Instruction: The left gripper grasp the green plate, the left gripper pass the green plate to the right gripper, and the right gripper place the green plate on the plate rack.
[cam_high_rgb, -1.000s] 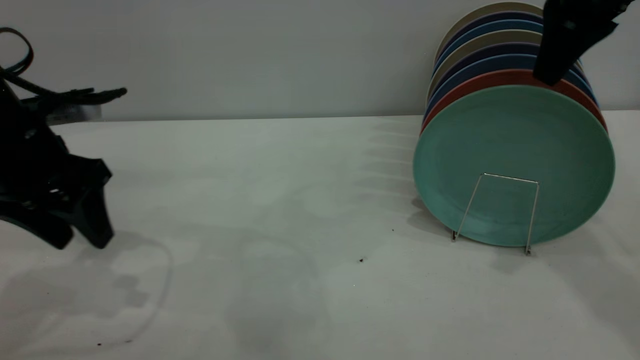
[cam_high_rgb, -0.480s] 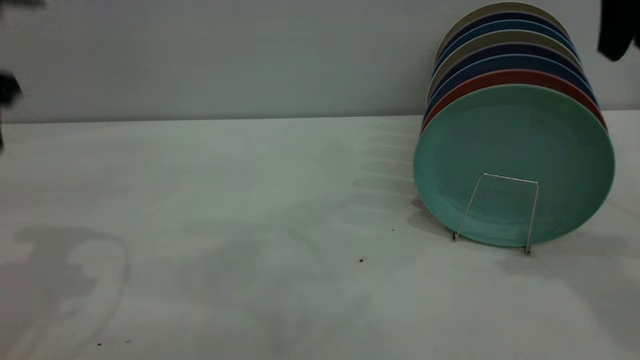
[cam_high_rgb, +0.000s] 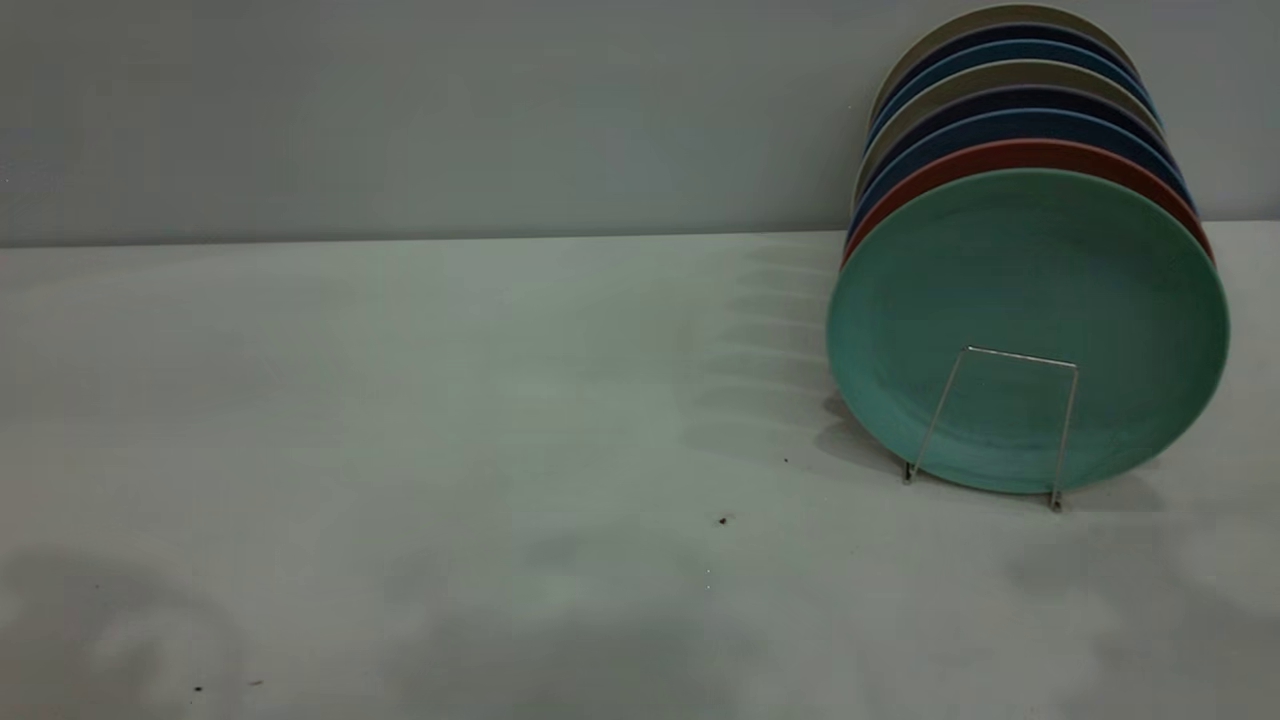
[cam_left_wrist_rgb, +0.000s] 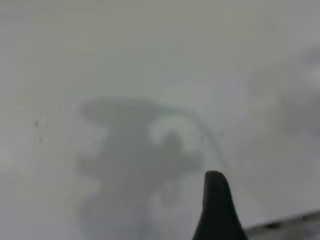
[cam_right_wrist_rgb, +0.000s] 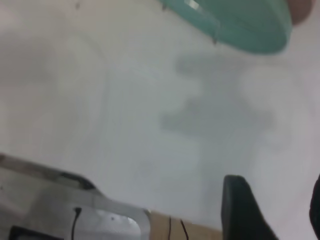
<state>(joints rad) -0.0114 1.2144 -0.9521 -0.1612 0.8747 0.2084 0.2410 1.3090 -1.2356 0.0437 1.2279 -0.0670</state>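
Observation:
The green plate (cam_high_rgb: 1030, 280) stands upright at the front of the row of plates in the plate rack (cam_high_rgb: 1068, 420), behind the rack's front wire loop. It also shows in the right wrist view (cam_right_wrist_rgb: 235, 22), far from my right gripper. Neither gripper is in the exterior view. My right gripper (cam_right_wrist_rgb: 275, 187) is open and empty, high above the bare table. My left gripper (cam_left_wrist_rgb: 216, 210) shows only as one black tip above the table and its own shadow, holding nothing I can see.
Behind the green plate stand a salmon-pink plate (cam_high_rgb: 1020, 155) and several blue, dark and beige plates (cam_high_rgb: 1000, 75). The white table (cam_high_rgb: 450, 400) has small dark specks (cam_high_rgb: 722, 520). A table edge and metal frame (cam_right_wrist_rgb: 75, 210) show in the right wrist view.
Both grippers have left the exterior view: the left one went out to the left, the right one up and to the right. The green plate has not moved.

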